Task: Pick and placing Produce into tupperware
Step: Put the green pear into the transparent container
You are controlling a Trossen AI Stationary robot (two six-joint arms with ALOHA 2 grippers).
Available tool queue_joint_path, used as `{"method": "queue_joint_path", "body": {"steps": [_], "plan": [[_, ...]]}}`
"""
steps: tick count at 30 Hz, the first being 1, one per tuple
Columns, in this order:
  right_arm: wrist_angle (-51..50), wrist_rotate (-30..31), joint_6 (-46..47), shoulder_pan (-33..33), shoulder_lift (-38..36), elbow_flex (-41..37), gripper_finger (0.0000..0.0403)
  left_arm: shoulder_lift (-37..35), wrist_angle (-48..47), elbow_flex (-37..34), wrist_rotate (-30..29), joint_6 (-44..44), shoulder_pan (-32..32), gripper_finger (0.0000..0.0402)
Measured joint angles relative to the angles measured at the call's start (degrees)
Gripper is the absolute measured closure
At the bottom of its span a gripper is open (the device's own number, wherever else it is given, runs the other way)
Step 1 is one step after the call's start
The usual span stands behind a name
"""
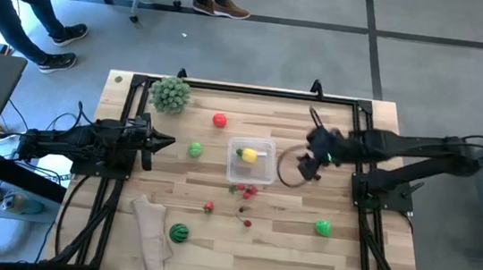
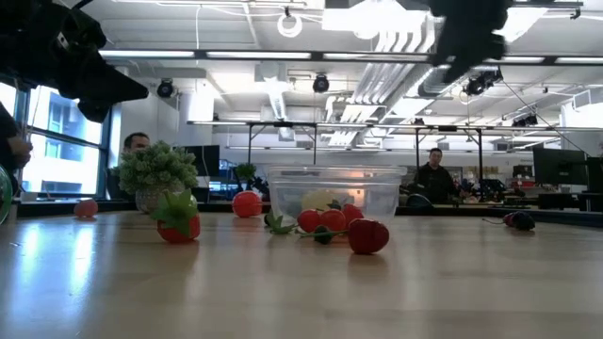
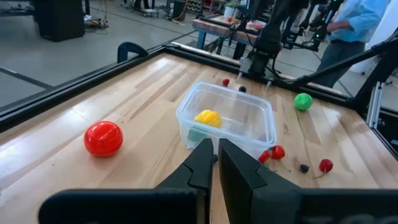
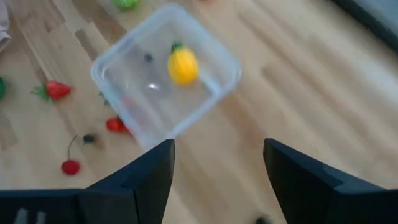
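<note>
Right fingers spread empty beside tub holding yellow fruit; left fingers clenched, farther from red cluster.

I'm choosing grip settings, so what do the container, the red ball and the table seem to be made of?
Tupperware: clear, thin, glossy plastic; the yellow piece shows through its wall.
Red ball: smooth and shiny with a bright highlight, probably hard plastic.
Table: pale wood planks, with visible seams and grain and a satin sheen.
</note>
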Motion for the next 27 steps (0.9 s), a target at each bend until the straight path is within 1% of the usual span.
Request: {"method": "queue_joint_path", "body": {"steps": [4,6,8,12,15,19,23,27], "plan": [[0.05,-1.99,12.61,5.64,-4.71,-6.83,0.0167,0.0,0.02,-0.01,0.0,-0.01,-0.02,0.0385],[0.02,-4.03,18.41,8.59,-6.18,-9.63,0.0167,0.0,0.0,0.0,0.0,0.01,-0.01,0.0385],[0.02,-7.43,24.7,11.2,-7.19,-12.02,0.0167,0.0,0.0,0.01,0.0,0.08,0.0,0.0385],[-0.05,-13.43,34.79,15.5,-7.6,-14.91,0.0167,0.0,0.0,-0.01,0.0,0.08,-0.02,0.0385],[-0.16,-15.3,40.6,18.34,-7.58,-15.59,0.0167,0.0,0.0,-0.01,0.0,0.12,0.0,0.0385],[-0.02,-14.01,45.7,22.27,-7.56,-15.59,0.0167,0.0,0.0,0.0,0.0,0.23,-0.01,0.0385],[-0.1,-10.02,49.69,26.69,-6.95,-15.59,0.0167,0.0,0.0,0.01,0.0,0.23,0.0,0.0385],[-0.02,-5.23,53.2,32.24,-3.91,-15.59,0.0167,0.0,0.0,0.0,0.0,0.22,-0.01,0.0385]]}}
